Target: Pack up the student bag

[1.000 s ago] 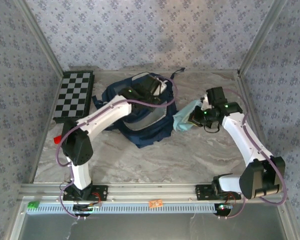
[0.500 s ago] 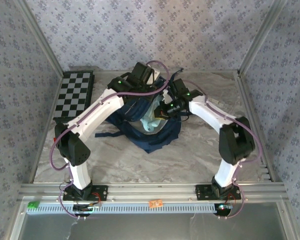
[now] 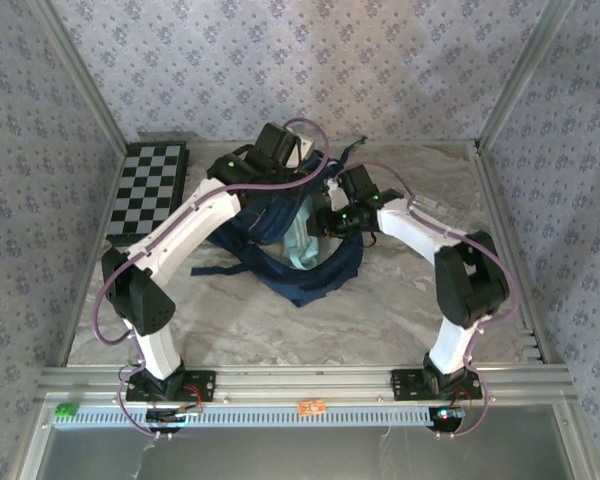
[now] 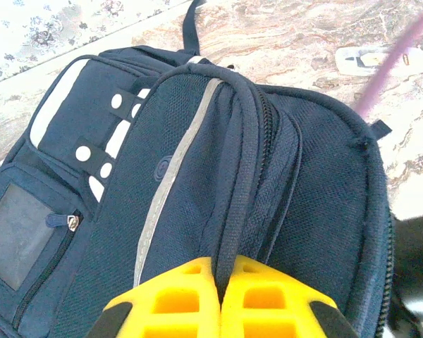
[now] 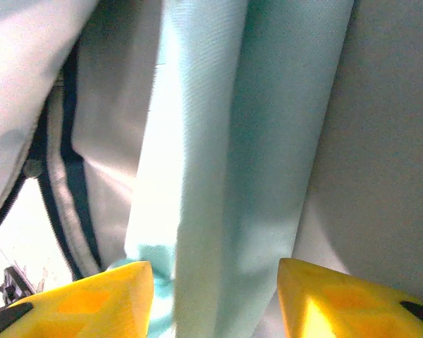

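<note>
The navy student bag (image 3: 310, 275) lies at the back middle of the table with its mouth held up. In the left wrist view the student bag (image 4: 197, 141) shows its grey stripe and white patches. My left gripper (image 3: 292, 172) is shut on the bag's dark top strap (image 4: 241, 176), which runs up from between the yellow fingertips of the left gripper (image 4: 222, 264). My right gripper (image 3: 325, 222) reaches into the bag's mouth. In its wrist view the right gripper (image 5: 215, 271) stands open. A light-blue pouch (image 5: 225, 141) hangs loose between its fingers against the bag's grey lining; from above the pouch (image 3: 300, 245) sits in the opening.
A black-and-white chessboard (image 3: 148, 190) lies at the back left. A small white flat item (image 4: 370, 60) rests on the marble to the right of the bag. Patterned walls and metal posts close in the left, right and back sides. Both arms meet above the bag.
My right arm swung left from the table's right side, carrying the light-blue pouch into the bag's mouth, and its jaws have opened. The left gripper kept its hold and shifted slightly back.
</note>
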You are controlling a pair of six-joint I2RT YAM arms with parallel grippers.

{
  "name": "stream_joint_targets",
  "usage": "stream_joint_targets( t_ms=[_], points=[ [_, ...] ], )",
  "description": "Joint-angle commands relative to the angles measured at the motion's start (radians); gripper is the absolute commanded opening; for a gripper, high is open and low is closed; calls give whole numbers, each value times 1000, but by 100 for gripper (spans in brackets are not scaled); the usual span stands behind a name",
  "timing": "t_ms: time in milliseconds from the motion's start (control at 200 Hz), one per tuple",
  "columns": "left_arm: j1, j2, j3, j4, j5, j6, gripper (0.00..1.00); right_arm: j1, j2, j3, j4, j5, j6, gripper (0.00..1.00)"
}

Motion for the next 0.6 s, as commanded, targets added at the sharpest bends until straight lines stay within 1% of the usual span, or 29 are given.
stream_joint_targets(
  t_ms=[0,55,170,285,405,535,600],
  points=[
    [4,-78,18,114,43,-35,0,40,-93,-61,9,82,43,50],
    [5,-78,18,115,48,-39,0,67,-99,-86,-15,90,62,48],
    [4,-76,15,121,69,-42,0,113,-97,-143,15,123,94,38],
    [4,-71,13,113,80,-50,0,118,-45,-91,25,178,91,25],
    [5,-83,-7,123,107,-66,0,97,24,-3,102,230,88,19],
    [4,-95,-32,132,113,-78,0,74,90,69,146,262,94,17],
    [4,-100,-46,134,113,-85,0,77,89,76,150,246,91,18]
  ],
)
